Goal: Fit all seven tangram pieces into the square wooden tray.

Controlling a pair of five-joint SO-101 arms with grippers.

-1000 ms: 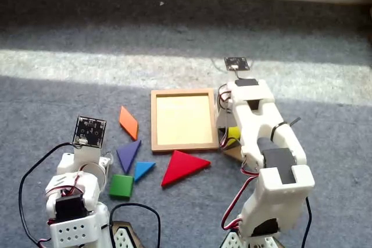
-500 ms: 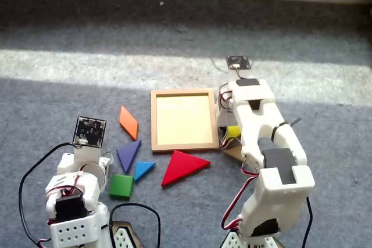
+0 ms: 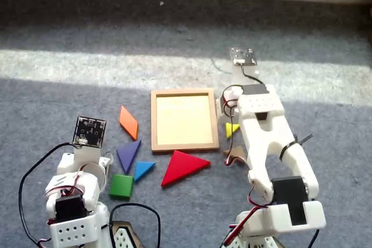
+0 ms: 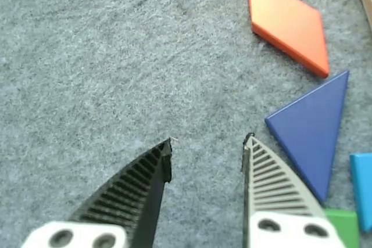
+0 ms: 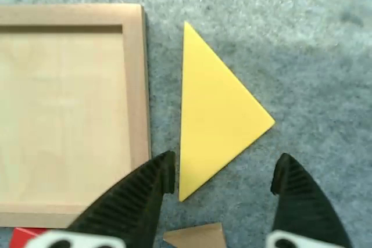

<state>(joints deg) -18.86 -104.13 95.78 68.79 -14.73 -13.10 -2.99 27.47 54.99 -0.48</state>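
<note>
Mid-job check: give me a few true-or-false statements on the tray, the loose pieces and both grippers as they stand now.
1. The wooden tray holds no pieces. True.
2. The right gripper is shut on the yellow triangle. False: it is open above the triangle, which lies on the carpet beside the tray.
3. The red triangle lies outside the tray, by the edge nearest the arms. True.
4. The left gripper holds the orange parallelogram. False: it is open and empty, and the parallelogram lies on the carpet apart from it.
5. The green square lies beside the light blue triangle. True.
</note>
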